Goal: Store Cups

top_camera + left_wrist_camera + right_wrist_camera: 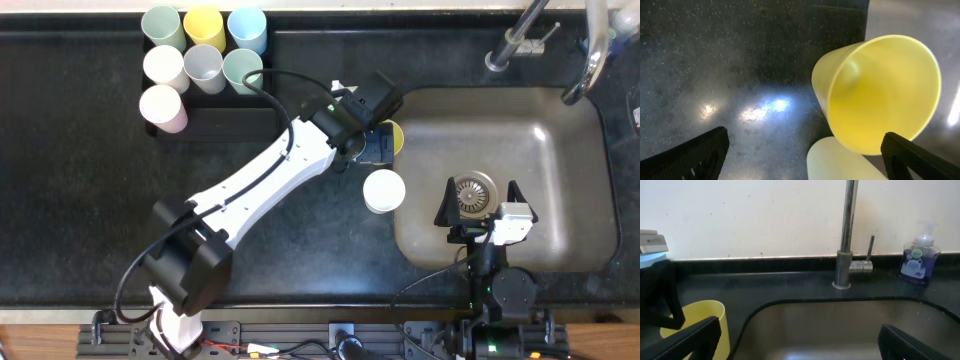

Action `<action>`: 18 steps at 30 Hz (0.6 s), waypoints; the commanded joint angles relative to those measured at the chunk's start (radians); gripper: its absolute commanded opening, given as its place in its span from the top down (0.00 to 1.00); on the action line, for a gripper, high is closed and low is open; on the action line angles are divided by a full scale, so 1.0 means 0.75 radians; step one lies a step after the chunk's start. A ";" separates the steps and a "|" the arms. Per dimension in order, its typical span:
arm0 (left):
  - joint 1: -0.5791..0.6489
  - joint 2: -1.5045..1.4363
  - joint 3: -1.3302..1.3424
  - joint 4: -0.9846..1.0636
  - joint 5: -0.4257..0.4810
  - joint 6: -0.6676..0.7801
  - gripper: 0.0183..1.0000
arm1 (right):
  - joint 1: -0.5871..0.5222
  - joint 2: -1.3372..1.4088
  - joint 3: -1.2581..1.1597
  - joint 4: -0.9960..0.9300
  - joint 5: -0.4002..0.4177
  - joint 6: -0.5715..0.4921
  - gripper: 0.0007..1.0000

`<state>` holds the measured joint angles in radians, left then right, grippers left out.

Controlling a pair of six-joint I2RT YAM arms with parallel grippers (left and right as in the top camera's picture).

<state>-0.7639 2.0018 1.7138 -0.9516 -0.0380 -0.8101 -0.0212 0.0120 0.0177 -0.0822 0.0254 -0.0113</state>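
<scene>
Left wrist view: yellow cup [880, 95] upright, mouth up, by wide-open left pincer [805, 135].

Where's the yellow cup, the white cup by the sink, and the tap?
yellow cup [880, 95]: left wrist view, on its inside wall.
white cup [384, 190]: top view, on the middle of its round top.
tap [847, 225]: right wrist view, on its upright pipe.

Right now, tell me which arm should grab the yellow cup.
Left. Its gripper hangs over the yellow cup at the sink's left edge, fingers open, the cup close before them. The right gripper sits over the drain, farther away, facing the faucet.
</scene>
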 commanded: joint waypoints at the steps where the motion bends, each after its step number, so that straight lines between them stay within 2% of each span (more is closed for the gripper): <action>1: 0.007 0.047 0.008 0.006 0.003 -0.034 0.05 | -0.006 -0.011 -0.018 0.007 -0.009 0.006 0.00; 3: 0.009 0.047 0.010 0.006 -0.002 -0.036 0.16 | -0.006 -0.011 -0.018 0.007 -0.009 0.006 0.00; 4: 0.010 0.047 0.011 0.007 -0.007 -0.040 0.25 | -0.006 -0.011 -0.018 0.007 -0.009 0.006 0.00; 5: 0.012 0.047 0.011 0.007 -0.011 -0.045 0.45 | -0.006 -0.011 -0.018 0.007 -0.009 0.006 0.00; 6: 0.015 0.047 0.011 0.010 -0.011 -0.045 0.73 | -0.006 -0.011 -0.018 0.007 -0.009 0.006 0.00; 8: 0.023 0.047 0.011 0.022 -0.010 -0.049 0.95 | -0.006 -0.011 -0.018 0.007 -0.009 0.006 0.00; 9: 0.027 0.047 0.012 0.030 -0.009 -0.049 0.98 | -0.006 -0.011 -0.018 0.007 -0.009 0.006 0.00; 18: 0.209 -0.085 0.127 0.021 -0.104 -0.048 0.98 | -0.006 -0.011 -0.018 0.007 -0.009 0.006 0.00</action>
<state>-0.6731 2.0224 1.7599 -0.9295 -0.0574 -0.8391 -0.0208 0.0120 0.0177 -0.0818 0.0254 -0.0113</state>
